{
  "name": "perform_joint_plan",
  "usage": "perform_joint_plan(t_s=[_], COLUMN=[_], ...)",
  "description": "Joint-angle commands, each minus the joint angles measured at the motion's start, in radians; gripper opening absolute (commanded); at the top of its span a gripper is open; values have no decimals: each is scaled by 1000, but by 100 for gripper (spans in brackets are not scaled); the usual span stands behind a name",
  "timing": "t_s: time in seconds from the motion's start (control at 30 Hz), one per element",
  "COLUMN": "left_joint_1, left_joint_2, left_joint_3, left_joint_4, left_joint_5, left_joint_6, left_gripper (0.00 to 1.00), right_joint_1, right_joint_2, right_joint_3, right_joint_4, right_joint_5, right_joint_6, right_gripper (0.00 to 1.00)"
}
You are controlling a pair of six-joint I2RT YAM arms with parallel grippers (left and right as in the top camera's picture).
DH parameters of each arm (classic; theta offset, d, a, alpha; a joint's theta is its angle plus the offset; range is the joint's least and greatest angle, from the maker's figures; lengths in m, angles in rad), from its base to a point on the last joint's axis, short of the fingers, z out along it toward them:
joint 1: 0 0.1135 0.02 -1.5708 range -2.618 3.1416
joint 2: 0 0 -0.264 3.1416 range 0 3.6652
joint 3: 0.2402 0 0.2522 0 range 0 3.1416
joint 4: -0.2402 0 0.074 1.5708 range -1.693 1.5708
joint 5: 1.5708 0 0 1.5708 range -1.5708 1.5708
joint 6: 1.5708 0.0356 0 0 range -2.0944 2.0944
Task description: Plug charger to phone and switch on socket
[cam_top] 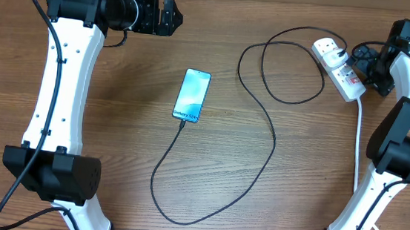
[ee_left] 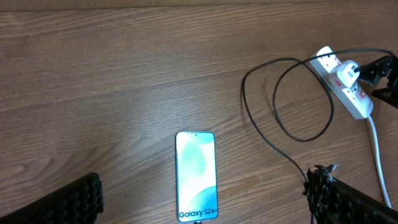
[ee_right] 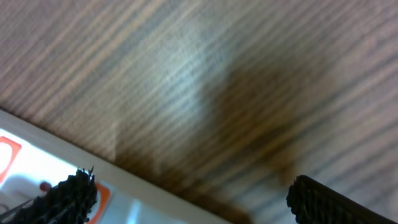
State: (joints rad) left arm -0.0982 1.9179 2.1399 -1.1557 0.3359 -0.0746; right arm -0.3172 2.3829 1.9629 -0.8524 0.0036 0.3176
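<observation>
The phone (cam_top: 192, 95) lies screen up in the middle of the table, and it also shows in the left wrist view (ee_left: 196, 174). The black charger cable (cam_top: 264, 161) meets the phone's bottom edge, loops toward the front, then runs back to a white plug (cam_top: 328, 47) sitting in the socket (cam_top: 341, 69). My left gripper (cam_top: 165, 16) hangs open at the back left, well clear of the phone; its fingers (ee_left: 69, 202) hold nothing. My right gripper (cam_top: 361, 65) stands open right beside the socket (ee_right: 43, 177), one fingertip (ee_right: 71, 196) over a red switch.
The socket's thick white lead (cam_top: 358, 143) runs toward the front along the right arm's base. The cable forms a loop (cam_top: 293, 63) left of the socket. Both arm bases stand at the front corners.
</observation>
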Motion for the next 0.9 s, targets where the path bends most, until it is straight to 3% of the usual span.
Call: perform_joint_plan(t_s=[0.0,0.87], left_joint_1=[-7,-7], left_joint_2=[7,7], left_joint_3=[2,2], left_joint_4=[0,0], left_joint_5=[-6,-6], left_joint_6=[12,11], left_gripper=[100,100], right_joint_1=[1,2], right_joint_2=[5,6], right_joint_3=[-38,-48], right_joint_4=[15,-13], right_joint_5=[2,-110], right_joint_6=[1,-34], right_gripper=[100,100])
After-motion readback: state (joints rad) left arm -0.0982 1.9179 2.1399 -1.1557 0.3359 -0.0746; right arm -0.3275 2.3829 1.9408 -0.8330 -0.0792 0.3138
